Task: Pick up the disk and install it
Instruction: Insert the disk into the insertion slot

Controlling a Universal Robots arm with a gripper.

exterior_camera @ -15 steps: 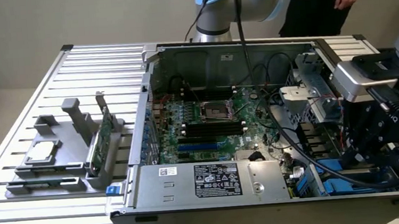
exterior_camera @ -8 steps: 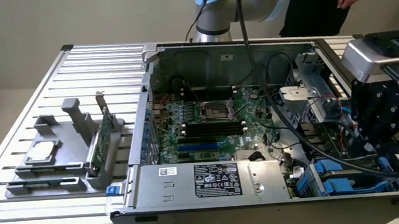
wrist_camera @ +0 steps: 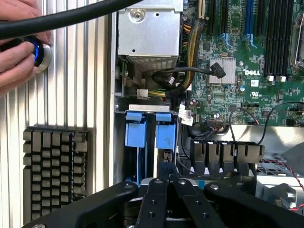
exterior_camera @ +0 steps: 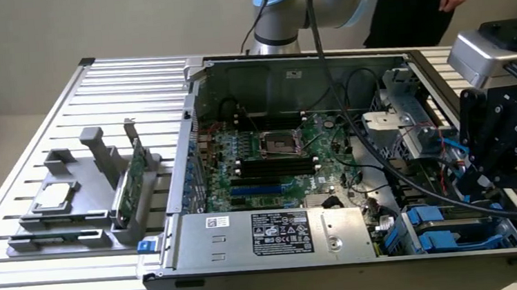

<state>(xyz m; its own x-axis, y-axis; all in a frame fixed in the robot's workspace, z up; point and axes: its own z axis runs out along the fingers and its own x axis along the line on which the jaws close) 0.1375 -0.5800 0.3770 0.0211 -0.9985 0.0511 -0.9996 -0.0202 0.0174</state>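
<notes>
While the hand (wrist_camera: 166, 167), fingers pressed together, sits close by the blue disk carriers (wrist_camera: 164, 135), any skew could snag the cables (wrist_camera: 167, 74).

My exterior camera looks steeply down from well back at the whole open computer case (exterior_camera: 251, 287); my wrist camera sits close above its blue drive carriers (wrist_camera: 133, 129), seen in both.

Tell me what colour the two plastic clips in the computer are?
The plastic clips are blue, clearest in the wrist view.
</notes>
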